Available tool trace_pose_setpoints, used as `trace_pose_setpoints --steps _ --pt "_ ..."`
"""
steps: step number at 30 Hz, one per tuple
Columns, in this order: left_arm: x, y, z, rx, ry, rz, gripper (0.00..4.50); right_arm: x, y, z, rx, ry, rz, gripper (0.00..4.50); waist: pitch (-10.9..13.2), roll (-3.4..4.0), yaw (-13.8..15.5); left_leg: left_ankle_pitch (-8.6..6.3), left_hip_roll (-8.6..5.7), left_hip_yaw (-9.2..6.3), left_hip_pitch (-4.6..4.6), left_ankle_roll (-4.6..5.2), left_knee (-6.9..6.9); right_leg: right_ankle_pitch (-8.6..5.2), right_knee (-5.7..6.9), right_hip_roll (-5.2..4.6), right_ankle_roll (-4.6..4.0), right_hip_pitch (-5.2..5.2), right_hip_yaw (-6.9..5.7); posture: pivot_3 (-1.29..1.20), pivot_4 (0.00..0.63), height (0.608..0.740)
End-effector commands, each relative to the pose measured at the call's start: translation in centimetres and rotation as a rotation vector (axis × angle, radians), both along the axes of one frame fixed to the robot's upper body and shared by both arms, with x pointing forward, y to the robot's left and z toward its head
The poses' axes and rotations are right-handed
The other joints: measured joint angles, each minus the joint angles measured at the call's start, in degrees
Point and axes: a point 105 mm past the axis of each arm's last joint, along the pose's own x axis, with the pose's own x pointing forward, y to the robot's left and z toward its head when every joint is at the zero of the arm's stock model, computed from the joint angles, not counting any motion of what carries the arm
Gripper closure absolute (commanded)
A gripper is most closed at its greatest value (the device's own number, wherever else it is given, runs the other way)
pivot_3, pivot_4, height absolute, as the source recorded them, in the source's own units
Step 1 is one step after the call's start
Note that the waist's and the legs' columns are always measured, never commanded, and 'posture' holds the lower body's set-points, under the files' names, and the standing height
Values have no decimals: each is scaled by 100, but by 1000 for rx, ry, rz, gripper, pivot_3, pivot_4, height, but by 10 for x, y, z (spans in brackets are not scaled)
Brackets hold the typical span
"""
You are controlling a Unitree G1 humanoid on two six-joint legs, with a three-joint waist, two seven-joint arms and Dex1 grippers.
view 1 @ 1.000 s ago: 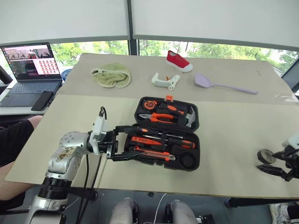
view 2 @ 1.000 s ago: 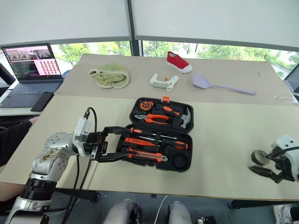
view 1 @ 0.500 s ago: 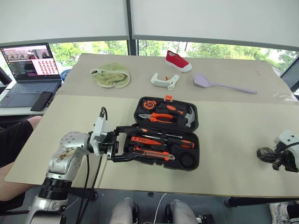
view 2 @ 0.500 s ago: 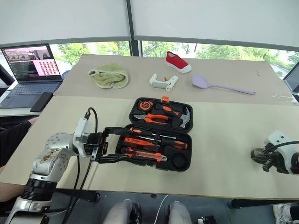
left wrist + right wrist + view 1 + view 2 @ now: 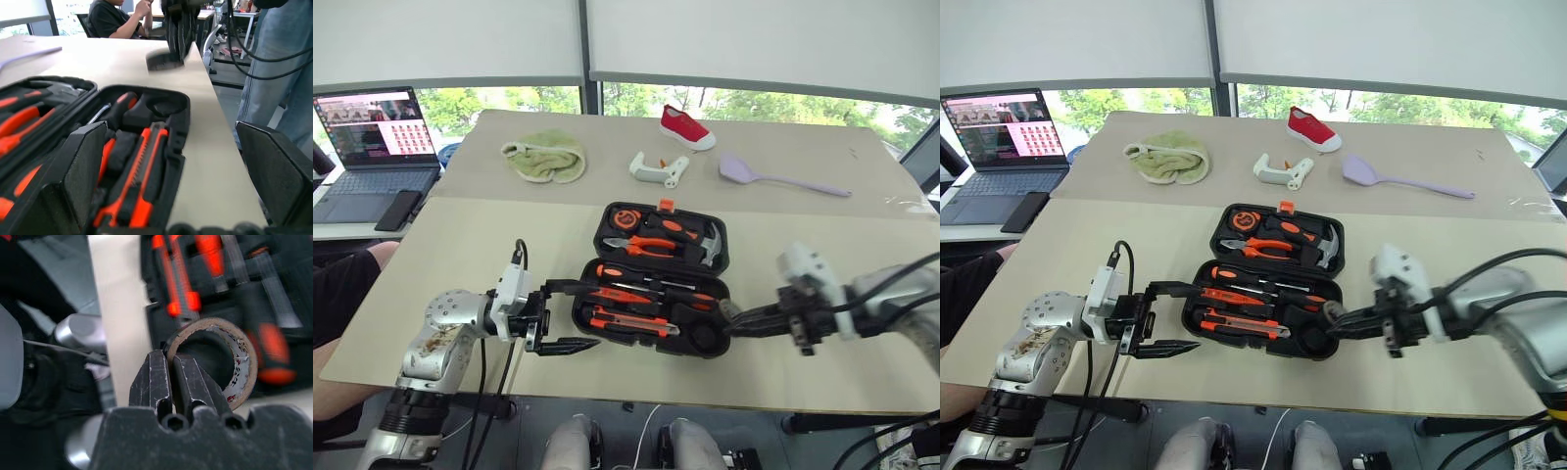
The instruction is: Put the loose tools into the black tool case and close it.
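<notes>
Fingers (image 5: 159, 377) of the right gripper (image 5: 1335, 318) pinch the tape roll (image 5: 222, 360); left gripper (image 5: 1167, 315) gapes wide.
Tool case (image 5: 1234, 220) sits open mid-table, roll hovering at its 5 o'clock corner. Thin wall grip could slip, dropping it outside the slot. The slot itself is in plain view.

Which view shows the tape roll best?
The right wrist view: the tape roll sits close up, its wall pinched by the right tool. In the eye views it is a small dark shape at that tool's tip.
</notes>
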Motion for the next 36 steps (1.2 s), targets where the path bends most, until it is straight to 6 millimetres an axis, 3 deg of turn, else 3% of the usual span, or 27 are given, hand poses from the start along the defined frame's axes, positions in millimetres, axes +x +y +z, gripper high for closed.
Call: trace_pose_setpoints --steps 1,13,19,24,28,32,35,36 --pt "-3 -7 5 -6 -40 -13 0 8 -3 -6 -81 -35 -37 4408 0 0 0 0 -2 2 -4 0 2 2 -2 -2 3 0 0 0 150 738" --pt "-8 -7 2 -12 -31 36 0 4 16 -24 -115 16 -4 4408 1 -3 -16 2 -4 4 -4 -3 2 6 -7 4 11 3 -1 0 150 738" --pt "-5 -7 3 -12 -39 52 0 12 7 -33 -254 -28 -1 4408 1 -3 -24 2 -3 3 -3 -3 1 6 -6 9 10 2 -2 0 150 738" --pt "1 -1 3 0 -36 106 0 10 9 -19 -233 -46 64 2879 1 -4 -14 2 -4 2 -4 -3 2 6 -9 6 11 4 -5 0 150 738" --pt "11 8 8 -3 -12 192 0 10 15 5 -82 -74 116 1442 3 -6 -23 2 -3 2 -4 -3 -1 6 -7 8 10 2 -4 0 150 738" --pt "23 23 15 -19 -7 294 0 14 6 26 62 -163 117 1442 5 -10 -20 2 -2 2 -3 -3 -1 6 -5 10 10 4 -5 0 150 738" --pt "39 39 14 0 26 404 0 22 -12 27 111 -214 50 1442 6 -11 -8 2 -3 3 -3 -3 0 6 -7 10 12 7 -6 0 150 738" --pt "49 47 12 19 23 467 258 26 -19 25 116 -249 33 1401 7 -12 -1 3 -3 2 -3 -4 1 6 -6 11 13 9 -10 0 150 738"
